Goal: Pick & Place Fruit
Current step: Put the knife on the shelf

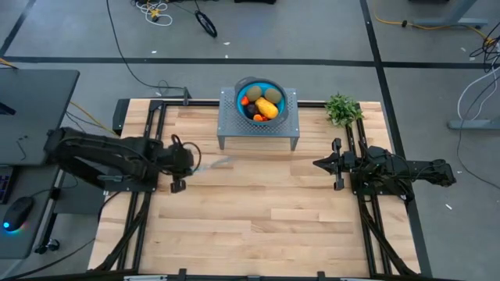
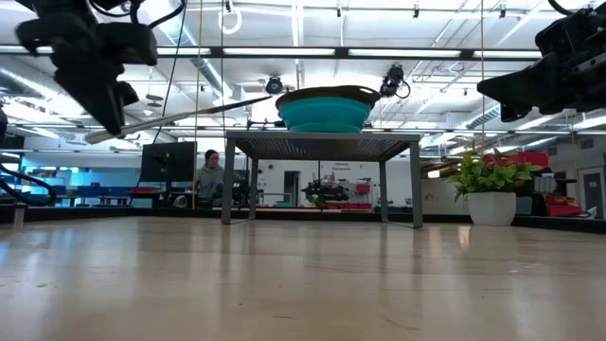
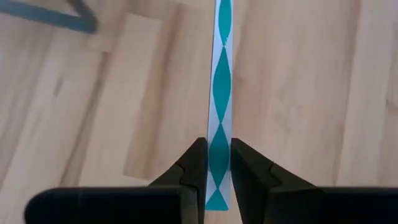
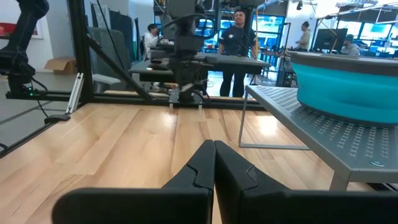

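The fruit (image 1: 264, 104) lies in a blue bowl (image 1: 244, 87) on a grey perforated stand (image 1: 291, 117) at the table's far middle: brown-green ovals, a yellow-orange piece and small red-orange ones. My left gripper (image 1: 181, 161) hovers left of the stand, shut on a slim silvery-blue knife-like stick (image 1: 215, 164). In the low view the stick (image 2: 180, 117) slants up toward the bowl (image 2: 322, 112), clear of the table. My right gripper (image 1: 319, 164) is shut on nothing to the right of the stand; in its wrist view it (image 4: 214, 155) points toward the left arm. My left gripper pinches the stick between its two fingers (image 3: 193, 165) near one end (image 3: 219, 155), with the fingers pointing mostly down across it. The rest of the stick (image 3: 222, 62) reaches out past the fingertips toward the table's right. It is lifted clear of the table, its free end tilted slightly upward.
A green potted plant (image 1: 342, 109) stands at the far right of the table, right of the stand. Bare wood (image 1: 258, 211) spreads over the near half. Black frame rails (image 1: 148, 203) run along both sides. People stand in the room beyond the table (image 4: 236, 43).
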`<state>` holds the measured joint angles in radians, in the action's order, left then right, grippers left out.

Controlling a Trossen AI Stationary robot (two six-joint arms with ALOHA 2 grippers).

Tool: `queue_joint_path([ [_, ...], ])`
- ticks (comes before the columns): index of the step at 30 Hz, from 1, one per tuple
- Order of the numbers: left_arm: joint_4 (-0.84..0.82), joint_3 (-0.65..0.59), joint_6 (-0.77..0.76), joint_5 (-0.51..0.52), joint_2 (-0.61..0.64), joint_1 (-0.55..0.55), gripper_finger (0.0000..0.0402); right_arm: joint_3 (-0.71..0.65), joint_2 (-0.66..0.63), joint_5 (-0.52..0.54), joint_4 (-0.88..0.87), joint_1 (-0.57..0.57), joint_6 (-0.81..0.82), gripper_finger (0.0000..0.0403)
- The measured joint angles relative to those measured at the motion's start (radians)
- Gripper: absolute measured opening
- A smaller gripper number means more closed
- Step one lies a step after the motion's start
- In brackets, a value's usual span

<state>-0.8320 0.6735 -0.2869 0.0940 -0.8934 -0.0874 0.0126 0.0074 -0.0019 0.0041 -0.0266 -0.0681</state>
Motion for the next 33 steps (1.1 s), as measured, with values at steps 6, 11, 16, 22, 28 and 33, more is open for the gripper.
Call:
queue_joint_path([
  [6,-0.021,0.067,-0.048,0.022,0.019,0.115,0.0061,0.000,0.000,0.000,0.000,0.000,0.000,0.0007],
  [11,-0.058,0.176,-0.077,0.075,0.016,0.211,0.0057,0.000,0.000,0.000,0.000,0.000,0.000,0.0007],
  [16,-0.063,0.237,-0.129,0.081,0.009,0.300,0.0057,0.000,0.000,0.000,0.000,0.000,0.000,0.0007],
  [22,-0.058,0.241,-0.175,0.109,0.008,0.369,0.0063,0.000,0.000,0.000,0.000,0.000,0.000,0.0007],
  [28,-0.011,0.240,-0.291,0.152,-0.001,0.423,0.0058,0.000,0.000,0.000,0.000,0.000,0.000,0.0007],
  [33,0.037,0.239,-0.364,0.129,-0.044,0.436,0.0062,0.000,0.000,0.000,0.000,0.000,0.000,0.0007],
])
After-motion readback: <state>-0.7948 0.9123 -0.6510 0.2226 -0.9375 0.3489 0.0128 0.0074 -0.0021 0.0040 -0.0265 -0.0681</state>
